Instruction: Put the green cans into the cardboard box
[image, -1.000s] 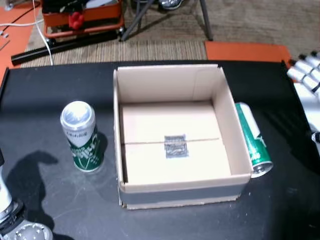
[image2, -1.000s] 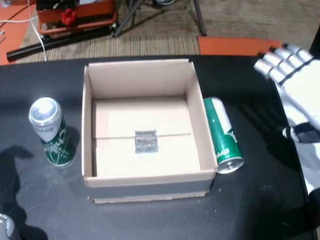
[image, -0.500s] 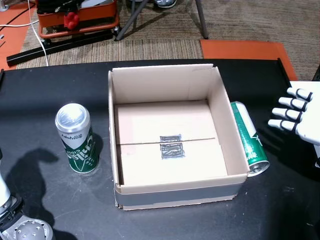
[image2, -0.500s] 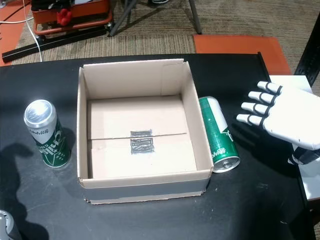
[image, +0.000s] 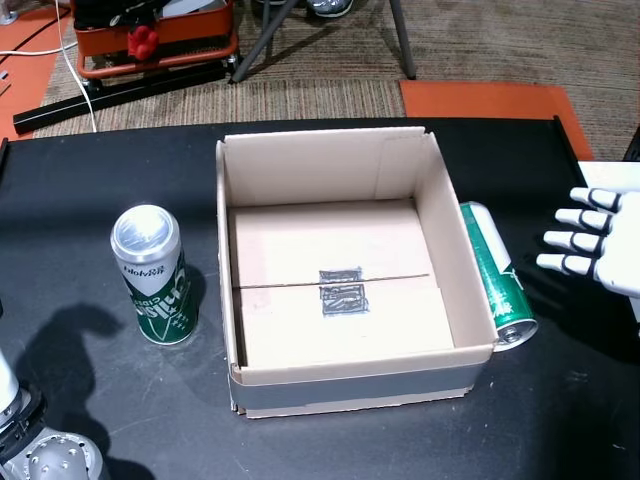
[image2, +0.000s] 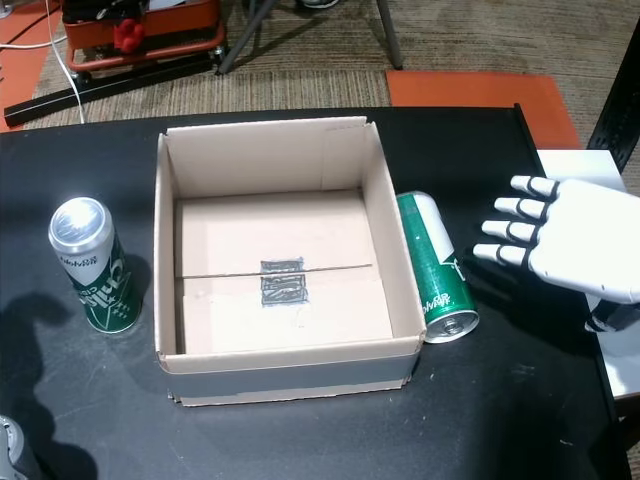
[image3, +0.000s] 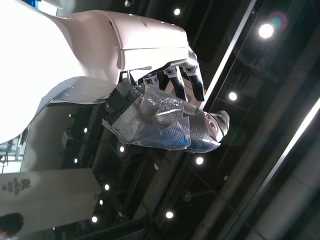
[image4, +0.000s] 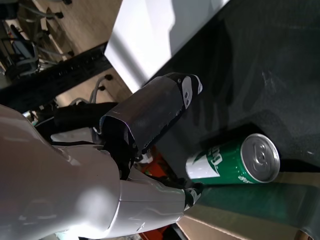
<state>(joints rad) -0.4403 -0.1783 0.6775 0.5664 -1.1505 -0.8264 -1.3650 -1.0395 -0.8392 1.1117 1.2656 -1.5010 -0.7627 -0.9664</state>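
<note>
Right hand (image2: 565, 240): fingers spread, holding nothing, just right of the lying can
Left hand (image3: 165, 107): empty, fingers loosely curled
Lying can (image2: 434, 268): against box's right wall
Standing can (image: 153, 275): left of cardboard box (image: 330, 380)

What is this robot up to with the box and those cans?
It is meant to put two green cans into the cardboard box, which is empty so far. One can stands upright to the left of the box; the other can lies on its side against the box's right wall. The robot's right hand hangs open beside the lying can, fingers pointing at it but not touching. The left hand holds nothing.
</note>
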